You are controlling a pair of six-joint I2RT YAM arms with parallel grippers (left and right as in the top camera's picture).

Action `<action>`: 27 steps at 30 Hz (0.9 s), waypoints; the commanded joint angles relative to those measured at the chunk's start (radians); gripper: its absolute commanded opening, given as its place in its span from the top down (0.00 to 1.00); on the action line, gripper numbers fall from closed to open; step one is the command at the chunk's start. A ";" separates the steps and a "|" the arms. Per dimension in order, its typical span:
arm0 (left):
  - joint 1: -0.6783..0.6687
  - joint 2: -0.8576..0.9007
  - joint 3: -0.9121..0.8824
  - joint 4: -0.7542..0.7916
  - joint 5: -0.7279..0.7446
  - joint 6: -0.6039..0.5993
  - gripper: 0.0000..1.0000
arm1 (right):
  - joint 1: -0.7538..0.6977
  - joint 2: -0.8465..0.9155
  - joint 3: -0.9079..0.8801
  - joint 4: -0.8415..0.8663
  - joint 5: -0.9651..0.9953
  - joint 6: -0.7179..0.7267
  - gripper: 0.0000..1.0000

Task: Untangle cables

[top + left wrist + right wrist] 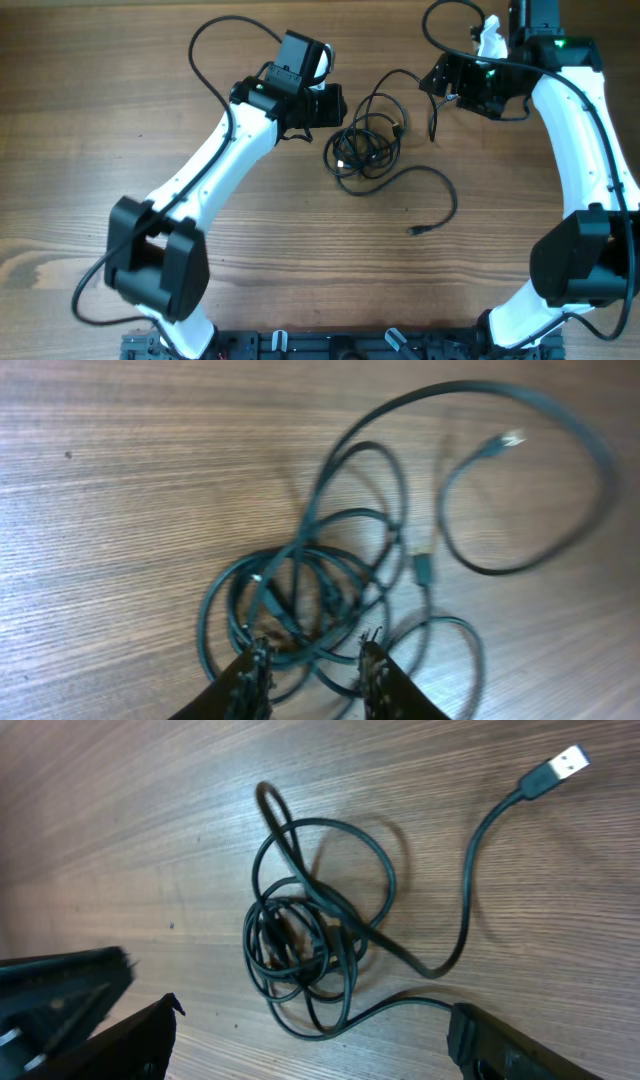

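The cables (362, 152) are thin black cords bunched in a tangle of loops at the table's middle. One loose strand curves right and ends in a plug (415, 231). My left gripper (335, 106) is just left of the tangle. In the left wrist view it is open (312, 660), with strands of the cables (300, 590) lying between and beyond its fingertips. My right gripper (440, 90) is up and to the right of the tangle. In the right wrist view it is wide open (310, 1020), and a strand of the cables (305, 935) runs up to its right finger. A USB plug (560, 765) lies apart.
The wooden table (120, 130) carries only the cables. The white at the far right is part of the right arm. A black rail (350, 345) runs along the front edge. The left arm's own wire (215, 45) loops at the back left.
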 commanded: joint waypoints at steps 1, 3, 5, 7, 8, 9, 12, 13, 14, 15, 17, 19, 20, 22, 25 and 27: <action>0.013 0.105 -0.002 0.001 0.014 0.076 0.73 | -0.023 -0.003 0.021 0.004 0.023 -0.019 0.10; 0.009 0.143 -0.002 0.000 0.050 0.134 0.72 | -0.023 -0.003 0.021 0.001 0.022 -0.035 0.10; 0.006 0.190 -0.002 -0.008 0.047 0.154 0.63 | -0.023 -0.003 0.021 0.001 0.022 -0.039 0.09; 0.010 0.229 -0.002 -0.007 0.047 0.154 0.63 | -0.023 -0.003 0.021 0.002 0.023 -0.040 0.09; 0.013 0.245 -0.002 -0.007 0.048 0.154 0.63 | -0.023 -0.003 0.021 0.001 0.023 -0.040 0.09; 0.013 0.257 -0.002 -0.015 0.048 0.154 0.64 | -0.023 -0.003 0.021 0.001 0.023 -0.044 0.09; 0.001 0.272 -0.002 -0.048 0.048 0.150 0.63 | -0.023 -0.003 0.021 0.002 0.026 -0.048 0.08; -0.001 0.272 -0.002 -0.047 0.048 0.145 0.62 | -0.023 -0.003 0.021 0.002 0.026 -0.048 0.08; -0.003 0.274 -0.002 -0.040 0.047 0.142 0.60 | -0.023 -0.002 0.021 0.001 0.026 -0.048 0.08; -0.003 0.277 -0.002 -0.035 0.047 0.142 0.58 | -0.023 -0.002 0.021 0.001 0.026 -0.048 0.08; -0.003 0.277 -0.002 -0.021 0.047 0.116 0.57 | -0.023 -0.002 0.021 0.001 0.026 -0.048 0.08; -0.004 0.278 -0.002 0.008 0.047 0.100 0.57 | -0.023 -0.002 0.021 0.000 0.026 -0.047 0.08; -0.006 0.280 -0.002 0.023 0.048 0.085 0.57 | -0.023 -0.002 0.021 0.000 0.026 -0.047 0.08; -0.018 0.288 -0.002 0.040 0.051 0.066 0.62 | -0.023 -0.002 0.021 0.000 0.026 -0.047 0.08; -0.032 0.301 -0.002 0.039 0.051 0.066 0.73 | -0.023 -0.002 0.021 0.000 0.026 -0.047 0.08; -0.049 0.314 -0.002 0.037 0.051 0.066 0.79 | -0.023 -0.002 0.021 0.000 0.026 -0.047 0.08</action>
